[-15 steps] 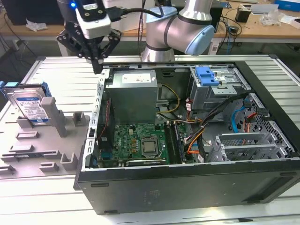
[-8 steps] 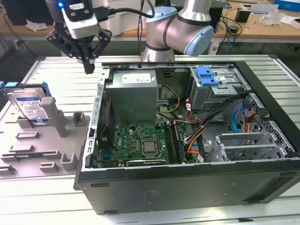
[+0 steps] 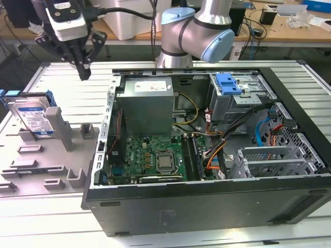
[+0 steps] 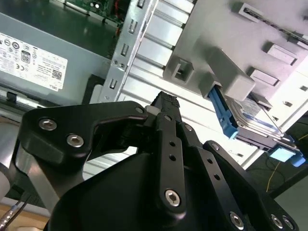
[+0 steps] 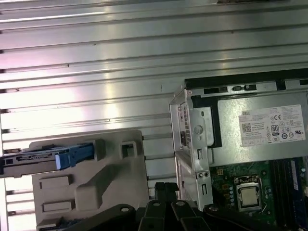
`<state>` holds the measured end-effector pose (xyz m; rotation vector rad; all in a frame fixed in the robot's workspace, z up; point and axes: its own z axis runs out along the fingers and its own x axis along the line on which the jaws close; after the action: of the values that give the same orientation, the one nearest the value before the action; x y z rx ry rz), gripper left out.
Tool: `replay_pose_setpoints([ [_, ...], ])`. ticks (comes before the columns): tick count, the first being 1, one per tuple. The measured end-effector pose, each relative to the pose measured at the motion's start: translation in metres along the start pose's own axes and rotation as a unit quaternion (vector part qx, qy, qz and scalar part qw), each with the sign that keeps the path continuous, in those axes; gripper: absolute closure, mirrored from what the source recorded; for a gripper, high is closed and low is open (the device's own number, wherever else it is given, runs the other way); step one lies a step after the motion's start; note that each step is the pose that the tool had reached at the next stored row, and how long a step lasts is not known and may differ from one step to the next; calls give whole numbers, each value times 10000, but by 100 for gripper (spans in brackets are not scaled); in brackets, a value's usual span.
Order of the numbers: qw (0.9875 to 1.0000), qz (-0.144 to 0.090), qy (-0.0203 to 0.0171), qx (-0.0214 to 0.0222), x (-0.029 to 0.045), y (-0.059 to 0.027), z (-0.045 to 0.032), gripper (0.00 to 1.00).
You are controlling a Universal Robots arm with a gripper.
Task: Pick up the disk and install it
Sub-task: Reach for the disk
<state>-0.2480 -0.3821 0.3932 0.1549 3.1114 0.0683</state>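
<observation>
The disk [image 3: 32, 116]: silver metal, glossy label, blue plastic frame. The holder [image 3: 62, 155] below the gripper [image 3: 83, 75]: matt grey plastic. The table [image 3: 72, 93]: ribbed, brushed metal.

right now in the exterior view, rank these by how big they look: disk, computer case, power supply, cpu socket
1. computer case
2. power supply
3. disk
4. cpu socket
Only the power supply and disk look fairly close in size.

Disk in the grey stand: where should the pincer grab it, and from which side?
Probably its upper edge, coming from above. The disk stands on edge, slightly tilted, with its lower part seated in the grey stand. That leaves the top edge clear, so close across the two broad faces there.
</observation>
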Motion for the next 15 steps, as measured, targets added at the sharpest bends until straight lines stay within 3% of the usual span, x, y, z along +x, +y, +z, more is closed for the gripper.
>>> replay_pose_setpoints([
  [15,10000,40,-2,0,487,25,-10,89],
])
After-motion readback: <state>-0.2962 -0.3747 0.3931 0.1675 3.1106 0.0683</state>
